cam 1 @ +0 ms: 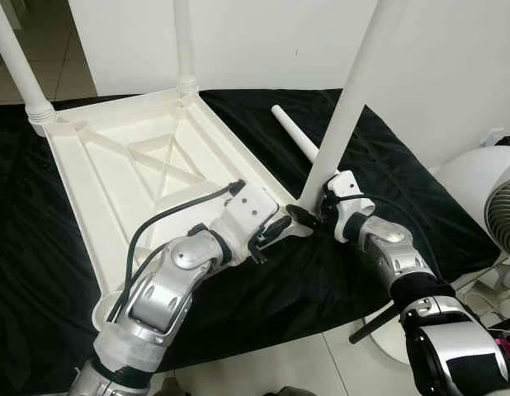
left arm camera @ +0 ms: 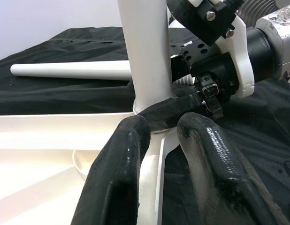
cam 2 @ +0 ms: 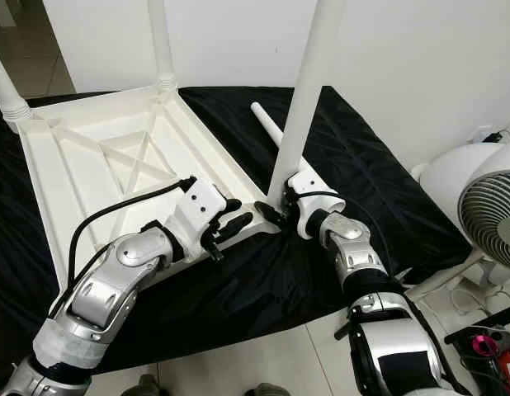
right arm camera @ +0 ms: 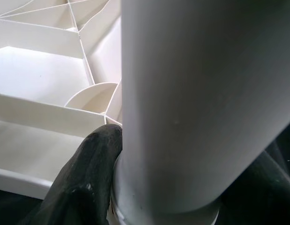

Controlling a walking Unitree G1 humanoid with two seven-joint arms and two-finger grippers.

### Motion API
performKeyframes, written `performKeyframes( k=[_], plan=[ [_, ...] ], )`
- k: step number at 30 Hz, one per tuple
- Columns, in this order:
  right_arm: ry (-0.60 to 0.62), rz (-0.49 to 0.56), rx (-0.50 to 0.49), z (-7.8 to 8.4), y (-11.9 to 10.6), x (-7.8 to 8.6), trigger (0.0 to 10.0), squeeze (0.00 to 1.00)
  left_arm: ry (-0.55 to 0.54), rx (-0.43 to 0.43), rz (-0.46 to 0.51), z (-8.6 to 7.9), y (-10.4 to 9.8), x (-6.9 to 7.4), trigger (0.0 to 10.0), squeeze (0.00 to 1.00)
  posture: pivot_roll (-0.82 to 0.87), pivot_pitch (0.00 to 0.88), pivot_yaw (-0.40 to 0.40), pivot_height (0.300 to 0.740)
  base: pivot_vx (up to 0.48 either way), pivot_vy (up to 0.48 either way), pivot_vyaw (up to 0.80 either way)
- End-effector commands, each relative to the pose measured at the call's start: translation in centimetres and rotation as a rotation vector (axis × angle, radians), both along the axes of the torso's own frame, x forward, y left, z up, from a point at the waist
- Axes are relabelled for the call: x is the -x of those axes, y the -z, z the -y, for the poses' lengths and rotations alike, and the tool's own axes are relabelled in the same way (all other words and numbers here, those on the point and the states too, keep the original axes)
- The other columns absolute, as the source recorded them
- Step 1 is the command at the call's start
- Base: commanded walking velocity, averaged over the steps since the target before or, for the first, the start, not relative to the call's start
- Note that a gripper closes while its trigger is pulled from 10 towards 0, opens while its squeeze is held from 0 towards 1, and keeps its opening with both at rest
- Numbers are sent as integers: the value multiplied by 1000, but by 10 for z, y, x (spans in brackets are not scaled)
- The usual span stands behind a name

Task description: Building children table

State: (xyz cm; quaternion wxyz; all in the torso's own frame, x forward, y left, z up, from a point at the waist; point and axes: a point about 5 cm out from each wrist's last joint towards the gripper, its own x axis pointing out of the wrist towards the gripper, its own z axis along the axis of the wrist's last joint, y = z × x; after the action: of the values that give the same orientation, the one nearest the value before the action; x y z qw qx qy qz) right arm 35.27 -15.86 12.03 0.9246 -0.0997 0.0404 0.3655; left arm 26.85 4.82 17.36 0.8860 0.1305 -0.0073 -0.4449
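Note:
A white plastic table [cam 1: 115,165] lies upside down on a black cloth. Two white legs stand in its far corners [cam 1: 16,58] [cam 1: 183,41]. A third leg [cam 1: 354,91] stands upright at the near right corner, and my right gripper [cam 1: 309,216] is shut on its base; one black finger [right arm camera: 84,183] presses against the leg [right arm camera: 192,93]. My left gripper [cam 1: 276,231] sits just left of that corner, open at the table's rim [left arm camera: 149,187], which runs between its fingers [left arm camera: 117,178]. A fourth leg [cam 1: 296,136] lies loose on the cloth behind the corner.
The black cloth [cam 1: 379,157] covers the low surface and ends at a tiled floor [cam 1: 263,371] in front. A white fan [cam 1: 507,206] stands close on the right. A white wall runs behind.

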Motion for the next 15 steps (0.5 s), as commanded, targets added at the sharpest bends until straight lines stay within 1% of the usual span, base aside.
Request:
performKeyframes(
  k=[1, 2, 3, 6, 7, 10, 11, 13, 14, 15],
  plan=[
    [-19, -38, 15, -1, 7, 2, 0, 0, -35, -1, 0, -1, 0, -1, 10000, 0, 10, 0, -68, 740, 0, 0, 0],
    [-9, -43, 10, 0, 9, 2, 0, 0, -35, -1, 0, -1, 0, -1, 10000, 0, 10, 0, -68, 740, 0, 0, 0],
    [7, -50, -4, 1, 11, 3, 10000, 0, -36, 0, -1, -1, 1, -1, 10000, 0, 7, 0, -74, 740, 0, 0, 0],
    [18, -62, -28, 1, 12, 3, 10000, 0, -36, 0, -1, -1, 1, -1, 10000, 0, 7, 0, -74, 740, 0, 0, 0],
    [52, -73, -78, -2, 15, 4, 10000, 0, -34, 1, 0, 0, 1, -1, 10000, 0, 1, 0, -71, 740, 0, 0, 0],
    [68, -78, -95, -3, 15, 4, 10000, 0, -32, 1, 0, 0, 1, -1, 10000, 0, -3, 0, -68, 740, 0, 0, 0],
    [97, -74, -104, -6, 16, 3, 10000, 0, -29, 1, 1, 1, 0, -1, 10000, 0, -4, 0, -67, 740, 0, 0, 0],
    [188, -64, -190, -12, 13, 1, 10000, 0, -25, 0, 1, 1, 1, -1, 10000, 0, -6, 0, -65, 740, 0, 0, 0],
    [226, -53, -204, -15, 12, 1, 10000, 0, -24, 1, 0, 1, 1, -1, 10000, 0, -10, 0, -61, 740, 0, 0, 0],
    [226, -53, -204, -15, 12, 1, 10000, 0, -24, 1, 0, 1, 1, -1, 10000, 0, -10, 0, -61, 740, 0, 0, 0]
  ],
)
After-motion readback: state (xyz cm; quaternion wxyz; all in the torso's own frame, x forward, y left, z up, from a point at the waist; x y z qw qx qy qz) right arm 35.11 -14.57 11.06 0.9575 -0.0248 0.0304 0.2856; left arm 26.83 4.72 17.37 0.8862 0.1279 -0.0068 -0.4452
